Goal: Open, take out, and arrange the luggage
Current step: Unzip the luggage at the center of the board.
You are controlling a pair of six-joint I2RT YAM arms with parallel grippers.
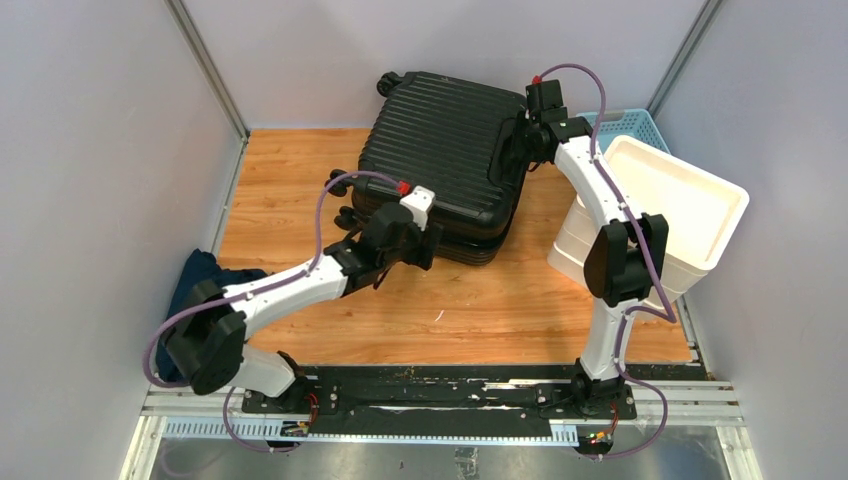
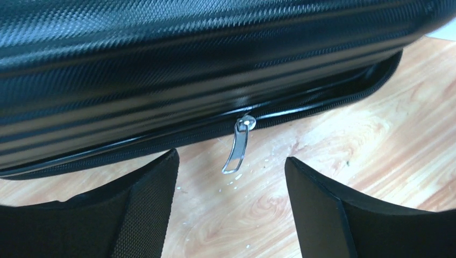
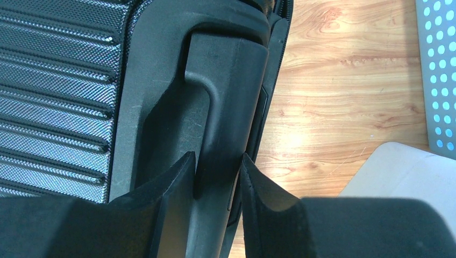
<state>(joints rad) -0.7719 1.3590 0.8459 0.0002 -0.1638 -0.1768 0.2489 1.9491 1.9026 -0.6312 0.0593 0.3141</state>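
Observation:
The luggage, a big black ribbed hard-shell suitcase, lies flat at the back middle of the wooden table. My right gripper is at its right side, shut on the black handle, with the fingers of the right gripper pressing either side of the bar. My left gripper stands open at the near edge of the case. In the left wrist view a silver zipper pull hangs just ahead of the left gripper, untouched. To the right of the pull the seam gapes slightly.
A white stacked drawer unit stands close to the right of the case, with a light-blue mesh basket behind it. A dark blue cloth lies at the left edge. Grey walls close in the table on three sides.

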